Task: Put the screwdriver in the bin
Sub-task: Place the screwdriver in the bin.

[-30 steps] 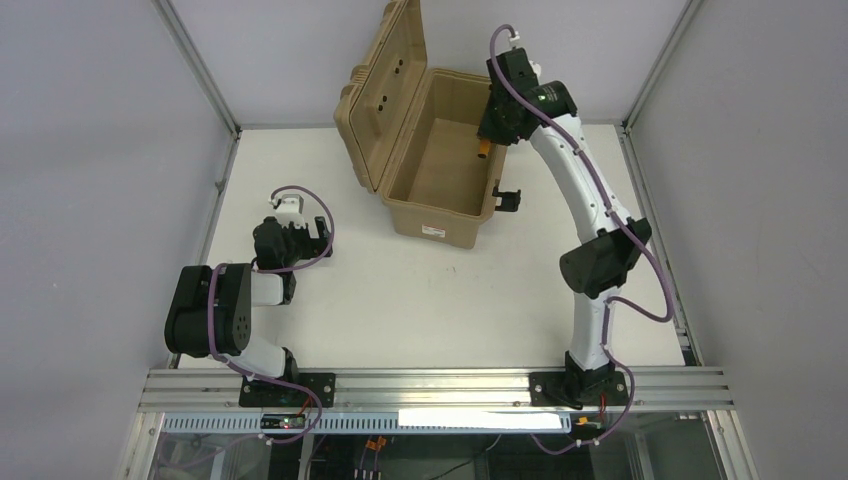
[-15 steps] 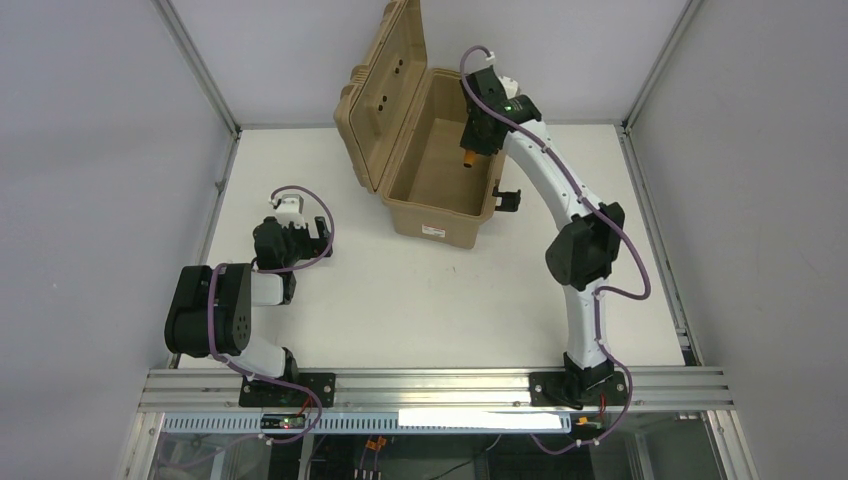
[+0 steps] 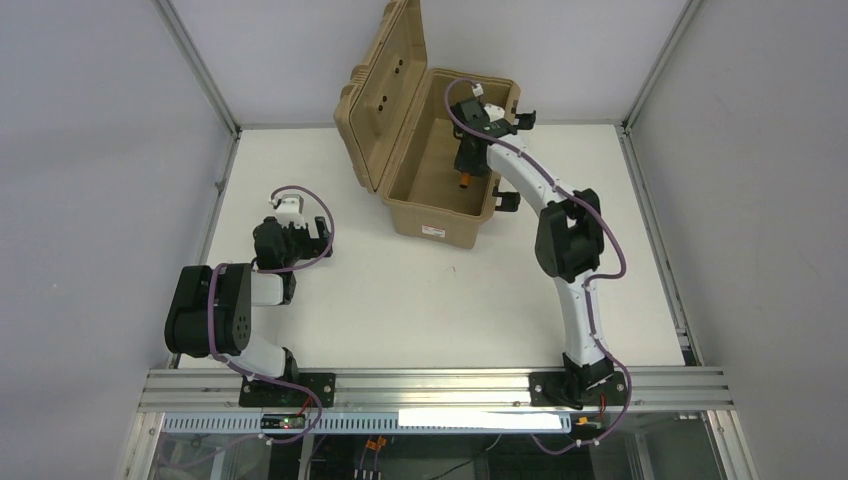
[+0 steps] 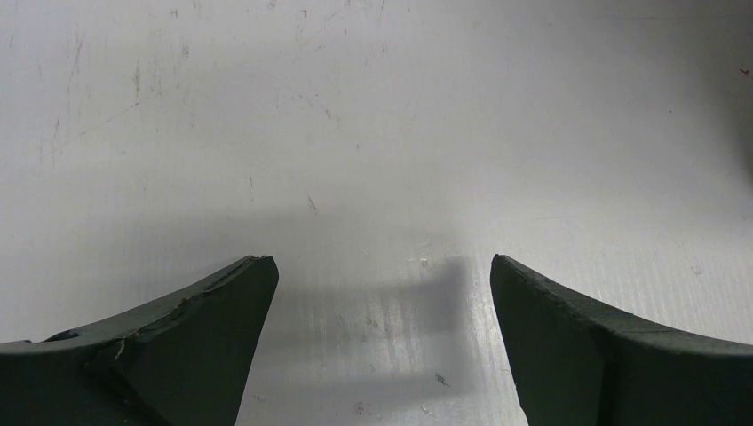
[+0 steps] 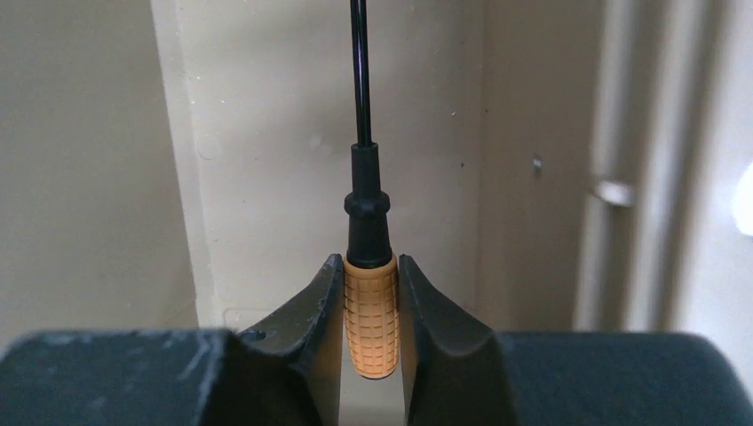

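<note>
Right gripper (image 5: 371, 266) pinches screwdriver (image 5: 368, 213) handle between fingertips, shaft jutting straight ahead

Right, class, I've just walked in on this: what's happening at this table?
The right gripper is shut on the screwdriver, pinching its orange handle, with the thin shaft pointing into the open tan bin. The bin's lid stands up, and the tool has not been let go yet. The left gripper is off to the side, open over the table and holding nothing.
</note>
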Tool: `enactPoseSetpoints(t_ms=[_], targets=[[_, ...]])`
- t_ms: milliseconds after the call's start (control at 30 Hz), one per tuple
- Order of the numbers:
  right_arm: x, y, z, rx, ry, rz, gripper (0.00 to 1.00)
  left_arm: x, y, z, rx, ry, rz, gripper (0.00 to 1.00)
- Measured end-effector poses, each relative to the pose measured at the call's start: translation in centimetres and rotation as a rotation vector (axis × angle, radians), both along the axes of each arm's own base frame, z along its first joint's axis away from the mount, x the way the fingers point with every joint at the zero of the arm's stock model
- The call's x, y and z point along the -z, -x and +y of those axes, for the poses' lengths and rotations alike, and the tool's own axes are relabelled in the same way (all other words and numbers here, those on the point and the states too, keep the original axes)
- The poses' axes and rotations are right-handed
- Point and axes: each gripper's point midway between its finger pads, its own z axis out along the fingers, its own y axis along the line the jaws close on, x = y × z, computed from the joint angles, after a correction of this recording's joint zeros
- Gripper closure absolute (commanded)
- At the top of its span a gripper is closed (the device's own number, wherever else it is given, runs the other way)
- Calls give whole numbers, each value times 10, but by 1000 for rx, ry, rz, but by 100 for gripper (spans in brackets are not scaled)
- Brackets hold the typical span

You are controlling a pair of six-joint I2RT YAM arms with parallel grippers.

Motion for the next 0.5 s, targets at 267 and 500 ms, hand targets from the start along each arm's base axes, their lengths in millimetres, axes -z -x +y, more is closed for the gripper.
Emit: enactPoseSetpoints(t_ms=[267,500], targets=[[60,1,12,-6,25,74,100,0,0,0,0,0,0,1],[89,4,22,-12,39,109,95,0,0,0,0,0,0,1]])
